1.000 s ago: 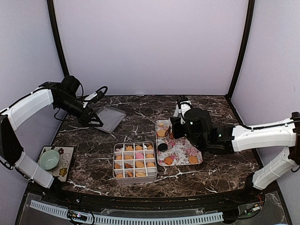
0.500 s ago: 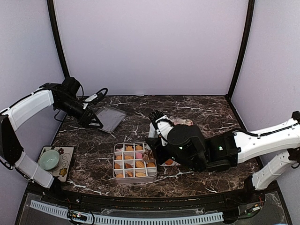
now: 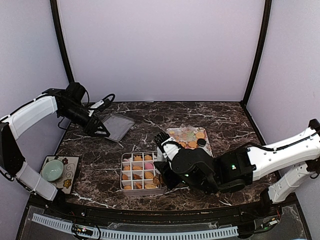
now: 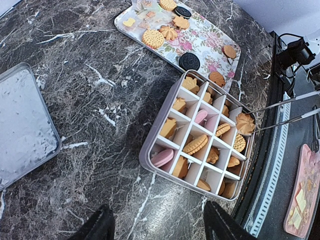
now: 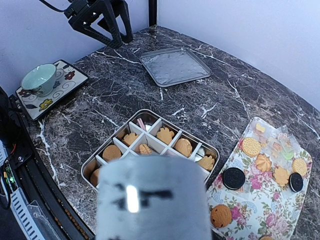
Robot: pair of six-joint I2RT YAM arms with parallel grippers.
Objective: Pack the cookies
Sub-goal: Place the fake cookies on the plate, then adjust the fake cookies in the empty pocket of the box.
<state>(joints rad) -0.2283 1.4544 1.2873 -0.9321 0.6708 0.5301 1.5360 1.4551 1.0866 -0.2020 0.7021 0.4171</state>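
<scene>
Around the table [image 3: 150, 116]: plain pale walls [image 3: 160, 50] on three sides, dark posts [image 3: 62, 45] at the far corners.
Surface: dark marble with white veins, flat and glossy.
Right arm [image 3: 280, 147]: reaches in from the right, low over the right edge of the tin [image 4: 161, 124]. The right gripper [image 3: 162, 169] has its fingers hidden, but I judge it clamped on the tongs [image 4: 287, 102].
Left arm [image 3: 32, 112]: far left. The left gripper [image 4: 160, 227] hangs above the table beside the lid [image 4: 22, 125], jaws apart, holding nothing.
Tray [image 4: 207, 40]: flowered, just right of the tin and a little farther back.
Tin: near centre, sixteen cells, almost every one showing a biscuit.
Cup [image 3: 52, 170]: near left on a patterned coaster [image 3: 70, 175], well apart from the work.
Tongs: pinching one golden cookie [image 4: 245, 122] over a cell on the tin's right side.
Cookies [image 4: 196, 144]: mostly in the tin. About ten lie on the tray: orange rounds, two black, a brown one.
Progress: well past halfway, by my judgement. The pinched one is not yet set down, and I cannot tell whether the rest will fit.
</scene>
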